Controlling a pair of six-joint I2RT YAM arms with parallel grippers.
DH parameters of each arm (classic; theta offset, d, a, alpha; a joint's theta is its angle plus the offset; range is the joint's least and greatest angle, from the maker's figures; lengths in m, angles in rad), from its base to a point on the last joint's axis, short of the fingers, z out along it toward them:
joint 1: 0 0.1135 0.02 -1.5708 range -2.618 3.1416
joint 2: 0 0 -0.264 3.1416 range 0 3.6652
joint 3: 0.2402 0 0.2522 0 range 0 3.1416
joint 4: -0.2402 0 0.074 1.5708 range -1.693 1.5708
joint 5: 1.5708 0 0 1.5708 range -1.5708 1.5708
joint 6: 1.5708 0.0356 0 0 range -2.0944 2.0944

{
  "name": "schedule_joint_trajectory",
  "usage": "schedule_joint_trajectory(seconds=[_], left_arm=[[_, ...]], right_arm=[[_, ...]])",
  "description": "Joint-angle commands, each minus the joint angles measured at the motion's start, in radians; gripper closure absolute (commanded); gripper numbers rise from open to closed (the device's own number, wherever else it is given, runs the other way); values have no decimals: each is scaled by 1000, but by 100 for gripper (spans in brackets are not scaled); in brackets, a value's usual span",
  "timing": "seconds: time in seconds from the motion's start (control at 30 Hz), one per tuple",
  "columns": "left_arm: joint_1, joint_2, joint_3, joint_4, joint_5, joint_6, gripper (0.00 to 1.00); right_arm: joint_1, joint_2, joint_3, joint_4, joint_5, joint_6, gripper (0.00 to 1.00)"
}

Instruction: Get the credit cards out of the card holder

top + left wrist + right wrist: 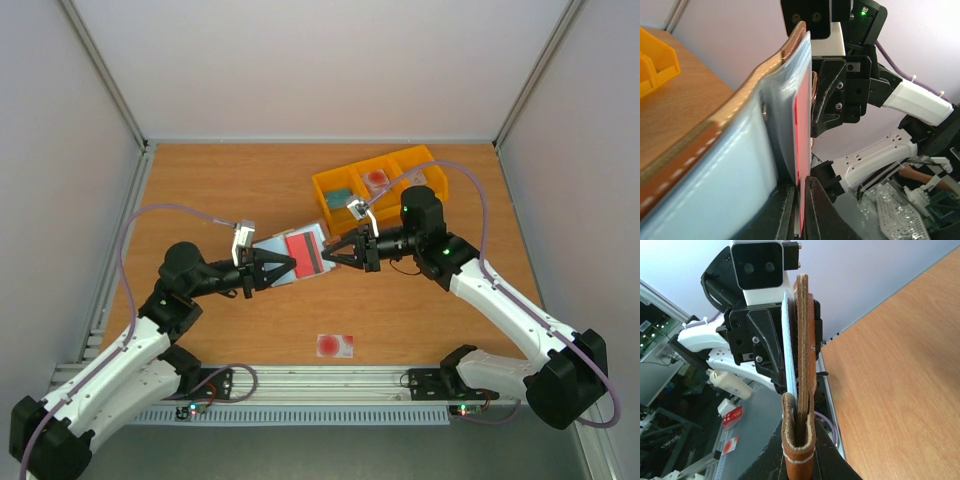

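Observation:
The card holder, brown leather with a grey-blue lining, hangs open above the table between both arms. A red credit card with a dark stripe sticks out of its pocket. My left gripper is shut on that card's edge; its tips pinch the thin red plastic. From the other side, my right gripper is shut on the holder's leather edge and snap tab, jaws tight around it. A second credit card, pale with a red spot, lies flat on the table near the front edge.
A yellow three-part bin stands at the back right, close behind the right arm, with small items in its compartments. White walls close the table on three sides. The metal rail carrying the arm bases runs along the near edge.

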Motion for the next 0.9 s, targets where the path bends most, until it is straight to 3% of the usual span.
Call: schedule_joint_trajectory(seconds=[0.0,0.13,0.27,0.87], left_arm=[[-5,-24,12,73,18,22,89],[-5,-28,12,78,27,22,85],[-3,-38,8,67,15,25,100],[6,-43,0,39,-2,0,100]], right_arm=[[-6,-11,22,-4,-27,-8,99],[-8,-16,23,-12,-31,-11,99],[-12,-26,20,-15,-26,-17,99],[-90,-61,14,-81,-82,-47,99]])
